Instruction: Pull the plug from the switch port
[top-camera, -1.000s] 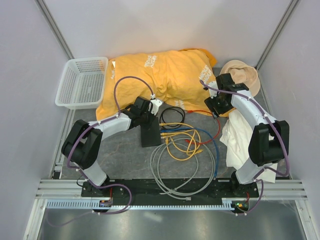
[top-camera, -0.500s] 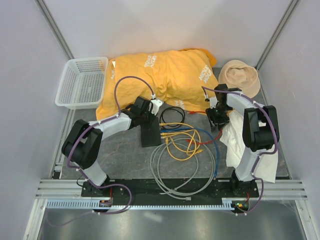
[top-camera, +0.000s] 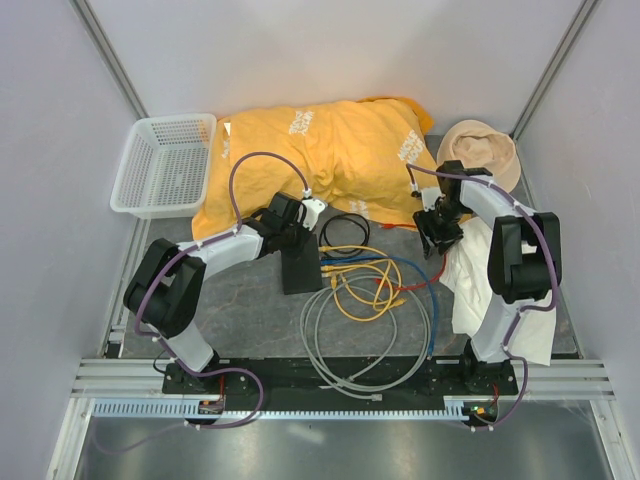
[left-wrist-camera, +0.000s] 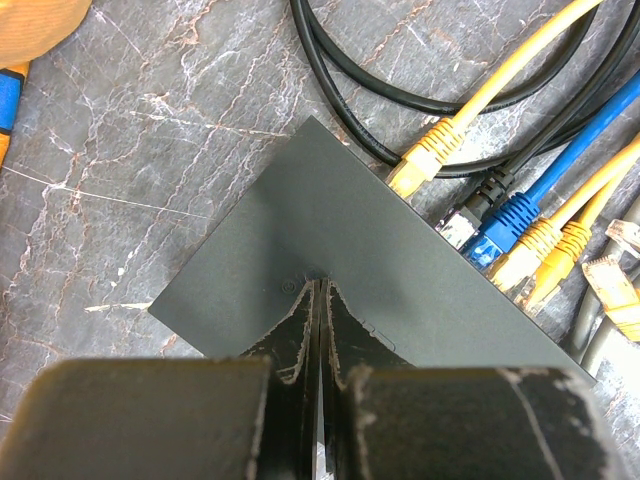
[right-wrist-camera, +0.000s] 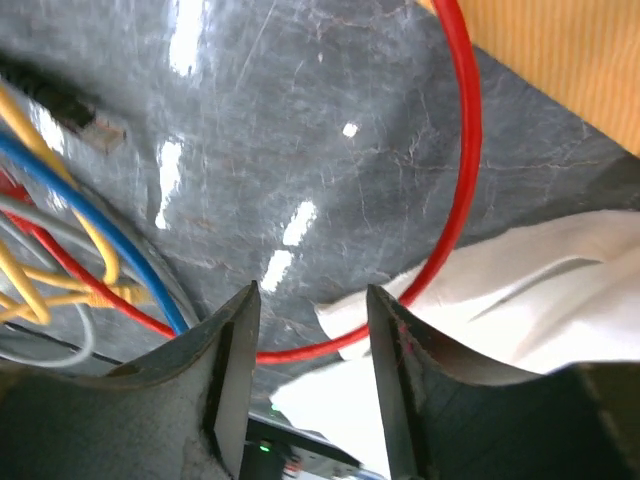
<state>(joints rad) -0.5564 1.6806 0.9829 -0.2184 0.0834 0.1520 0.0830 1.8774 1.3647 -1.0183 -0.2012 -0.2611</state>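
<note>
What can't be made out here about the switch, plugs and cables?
Left wrist: ports on the switch face away, so which plugs are seated is unclear.
Left wrist: the shut left pincer covers the switch's near end.
Right wrist: the red cable leaves the top edge and passes behind a finger of the right pincer.

left gripper (left-wrist-camera: 317, 295) closed, right gripper (right-wrist-camera: 310, 320) parted
both point downward; left fingers (left-wrist-camera: 292, 345) pressed flat together, right jaws standing clearly apart.

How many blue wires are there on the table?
1. The blue cable is plugged into the black switch, between a black plug and a yellow plug, then curves away to the right. Another could hide under the orange shirt.
</note>
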